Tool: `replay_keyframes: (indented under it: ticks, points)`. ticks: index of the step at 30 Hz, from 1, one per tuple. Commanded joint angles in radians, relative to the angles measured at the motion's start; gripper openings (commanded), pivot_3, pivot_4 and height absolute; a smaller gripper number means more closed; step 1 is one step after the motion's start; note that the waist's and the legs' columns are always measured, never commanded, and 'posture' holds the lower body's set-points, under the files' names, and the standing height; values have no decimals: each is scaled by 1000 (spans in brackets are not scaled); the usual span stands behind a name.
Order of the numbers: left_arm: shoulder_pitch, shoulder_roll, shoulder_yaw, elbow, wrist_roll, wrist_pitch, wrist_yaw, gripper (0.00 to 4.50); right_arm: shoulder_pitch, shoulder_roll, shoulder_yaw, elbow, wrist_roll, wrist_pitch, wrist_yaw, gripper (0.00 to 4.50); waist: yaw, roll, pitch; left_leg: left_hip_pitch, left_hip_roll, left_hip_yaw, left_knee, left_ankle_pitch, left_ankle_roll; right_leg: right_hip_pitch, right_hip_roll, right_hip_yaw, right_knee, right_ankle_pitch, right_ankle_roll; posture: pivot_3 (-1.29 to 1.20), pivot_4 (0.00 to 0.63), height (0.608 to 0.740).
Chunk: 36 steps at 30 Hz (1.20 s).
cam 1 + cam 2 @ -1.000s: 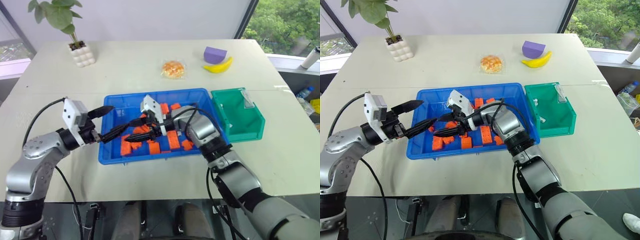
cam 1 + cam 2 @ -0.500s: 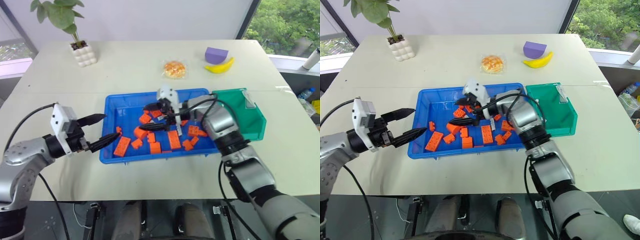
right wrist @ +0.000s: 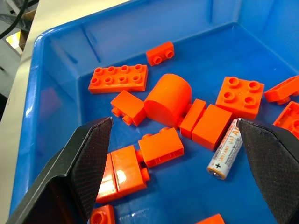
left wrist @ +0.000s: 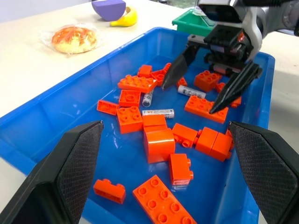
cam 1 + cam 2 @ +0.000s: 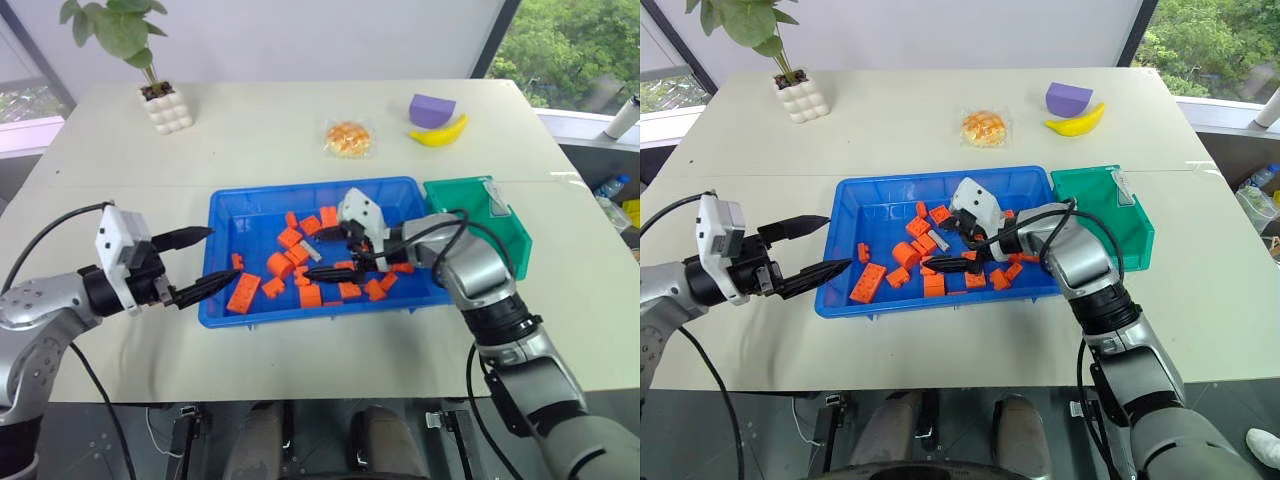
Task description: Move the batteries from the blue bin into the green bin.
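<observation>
The right gripper (image 5: 332, 256) hangs over the middle of the blue bin (image 5: 225, 206), its arm reaching in from the bin's right side with the elbow bent out past the near right corner. Its two black fingers point toward the robot's left and slope slightly down, spread wide apart with nothing between them; in the left wrist view the same gripper (image 4: 211, 81) shows above the orange bricks (image 4: 159, 143), its tips just over them, with no contact that I can make out.

The left gripper (image 5: 200, 262) is held at the bin's left edge, roughly level and pointing in toward the right. Its fingers are also well apart and empty: one tip lies about at the bin's left rim, the other reaches past it over the inside of the bin.

The batteries lie inside the blue bin among the bricks. The left wrist view shows three: one battery (image 4: 158, 113) flat on the bin floor beside a square brick, a second battery (image 4: 191, 92) right under the right gripper's fingers, and a third battery (image 4: 148, 97) partly tucked between bricks. The right wrist view shows a battery (image 3: 225, 150) resting against a square brick, close to one finger (image 3: 275, 164).

The green bin (image 5: 497, 257) stands touching or just beside the blue bin's right end, behind the right forearm
</observation>
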Motion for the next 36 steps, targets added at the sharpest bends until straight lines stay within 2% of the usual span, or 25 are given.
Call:
replay_keyframes:
  ticks: [1, 9, 14, 24, 27, 34, 36]
  points:
    - [-10, -6, 13, -19, 1, -17, 12, 4500, -7, 20, 16, 53, -17, -34, -31, 4380, 0, 0, 0, 0, 0, 0, 0, 0, 0, 0, 0, 0, 0, 0, 0, 0, 150, 739]
    - [7, -28, 25, -40, 8, -27, 50, 4500, -62, 63, 22, 239, -70, -86, -88, 4380, -1, 0, 0, 0, 0, 0, 0, 0, 0, 0, 0, 0, 0, 0, 0, 0, 150, 739]
    - [21, -37, 29, -51, 8, -30, 64, 4500, -104, 99, -47, 285, -28, -1, -144, 4380, 0, 0, 0, 0, 0, 0, 0, 0, 0, 0, 0, 0, 0, 0, 0, 0, 150, 739]
    - [-7, -50, 16, -40, 17, -42, 85, 4500, -77, 87, 63, 273, -129, -73, -150, 4380, -1, 0, 0, 0, 0, 0, 0, 0, 0, 0, 0, 0, 0, 0, 0, 0, 150, 739]
    - [-12, -51, 17, -41, 18, -44, 90, 4500, -75, 80, 93, 291, -166, -115, -155, 3618, -2, 0, 0, 0, 0, 0, 0, 0, 0, 0, 0, 0, 0, 0, 0, 0, 150, 739]
    - [-12, -49, 24, -47, 16, -42, 103, 4500, -66, 73, 108, 284, -189, -140, -131, 161, -1, 0, 0, 0, 0, 0, 0, 0, 0, 0, 0, 0, 0, 0, 0, 0, 150, 739]
    - [-12, -48, 26, -48, 16, -42, 106, 4500, -66, 72, 102, 283, -188, -138, -129, 117, -1, 0, 0, 0, 0, 0, 1, 0, 0, 0, 0, 0, 0, 0, 0, 0, 150, 739]
